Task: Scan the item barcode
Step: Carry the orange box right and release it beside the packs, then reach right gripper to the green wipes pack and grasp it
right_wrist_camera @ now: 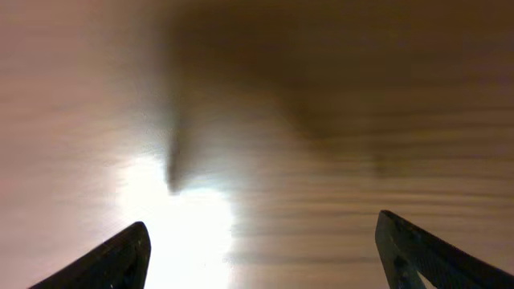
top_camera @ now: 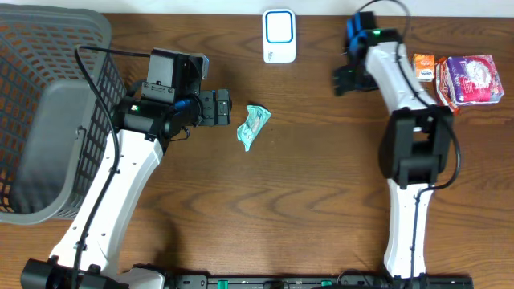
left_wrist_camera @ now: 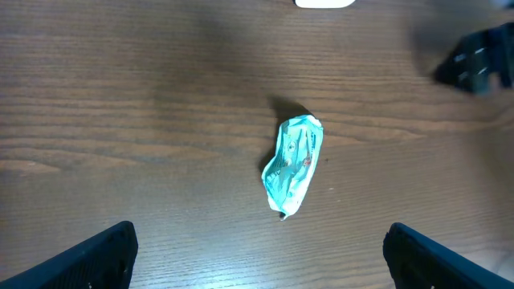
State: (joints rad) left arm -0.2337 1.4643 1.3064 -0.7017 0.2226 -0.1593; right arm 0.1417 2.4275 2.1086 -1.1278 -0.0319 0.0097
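Left hand (top_camera: 222,107): spread wide, empty, touching nothing; its fingers (left_wrist_camera: 96,257) sit at the lower corners of the wrist view. Right hand (top_camera: 345,79): also spread and empty, above bare tabletop (top_camera: 321,185) at upper right. Open wood lies between the hands. Grey basket (top_camera: 48,80) fills the left edge. Crumpled teal packet (top_camera: 254,126) lies just right of the left hand, apart from it. White scanner (top_camera: 279,36) stands at top centre.
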